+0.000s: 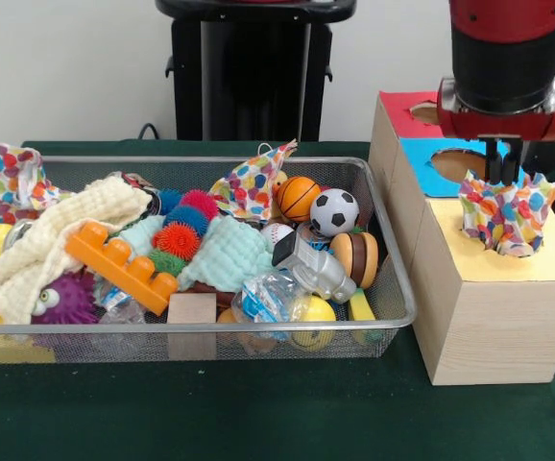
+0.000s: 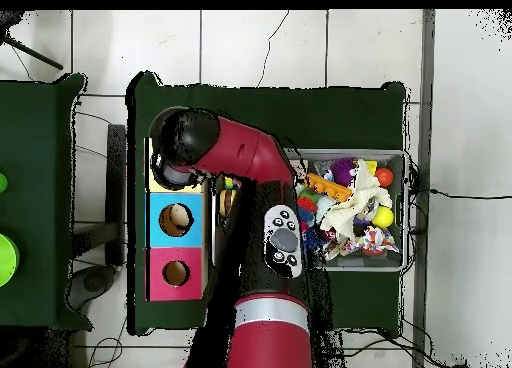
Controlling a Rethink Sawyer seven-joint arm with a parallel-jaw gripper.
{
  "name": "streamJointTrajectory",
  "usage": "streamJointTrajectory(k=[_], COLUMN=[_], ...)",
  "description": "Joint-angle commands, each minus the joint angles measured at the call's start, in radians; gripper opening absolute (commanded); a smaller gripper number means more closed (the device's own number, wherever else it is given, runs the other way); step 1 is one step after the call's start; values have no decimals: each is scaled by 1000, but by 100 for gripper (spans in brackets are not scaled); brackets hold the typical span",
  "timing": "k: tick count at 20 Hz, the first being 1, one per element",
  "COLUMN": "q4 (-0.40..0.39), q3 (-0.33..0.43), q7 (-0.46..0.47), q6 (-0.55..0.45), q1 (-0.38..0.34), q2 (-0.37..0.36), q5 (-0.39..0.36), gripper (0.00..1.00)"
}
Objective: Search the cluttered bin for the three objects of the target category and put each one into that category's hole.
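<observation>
Polka-dotted cloth (image 1: 504,215), white with bright spots, sits bunched in the hole of the box's yellow section (image 1: 537,259), its edges flaring up around the opening. Directly above it hangs the gripper (image 1: 496,169), its black fingers reaching down into the top of the cloth (whether they pinch it or stand apart I cannot tell). Left of the box, the wire bin (image 1: 393,288) holds two similar cloths (image 1: 251,182) among balls and toys.

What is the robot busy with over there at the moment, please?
The gripper hangs over the yellow section of the wooden box, where a polka-dot cloth sits bunched in that hole, mostly sticking out. The wire bin beside it is full of toys, with another polka-dot cloth among them.
</observation>
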State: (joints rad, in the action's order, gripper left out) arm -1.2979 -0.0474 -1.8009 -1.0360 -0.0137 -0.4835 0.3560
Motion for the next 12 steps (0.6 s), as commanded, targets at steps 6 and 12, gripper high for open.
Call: streamJointTrajectory(k=[6, 12], q4=[167, 273], q3=[17, 8], q7=[-232, -261], q6=[-38, -130], q1=[19, 15], q2=[120, 151], q5=[-22, -15], gripper=[0, 0])
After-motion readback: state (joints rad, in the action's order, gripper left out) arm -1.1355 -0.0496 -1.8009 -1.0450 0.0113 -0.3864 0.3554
